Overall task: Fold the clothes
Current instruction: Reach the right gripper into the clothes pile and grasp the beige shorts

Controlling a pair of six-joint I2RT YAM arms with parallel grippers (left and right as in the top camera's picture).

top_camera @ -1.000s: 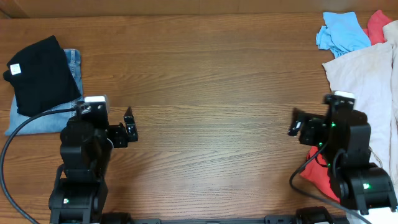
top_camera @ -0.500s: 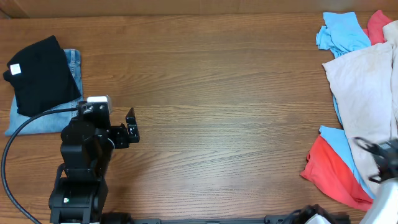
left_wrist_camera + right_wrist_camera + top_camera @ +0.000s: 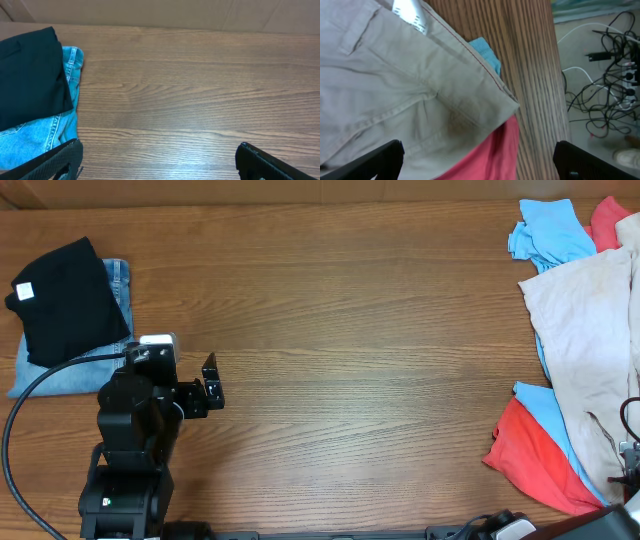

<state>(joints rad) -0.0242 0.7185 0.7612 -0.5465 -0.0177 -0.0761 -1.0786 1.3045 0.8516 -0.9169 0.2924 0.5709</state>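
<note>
The right end effector is spread wide and empty over the beige trousers, which lie crumpled at the bench's right edge on a red garment. The left end effector is also spread and empty over bare wood, near a black garment folded on jeans.

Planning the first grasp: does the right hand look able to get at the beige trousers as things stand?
Probably yes: the right hand hangs open just above the trousers, which lie on top of the red cloth with nothing in between.
</note>
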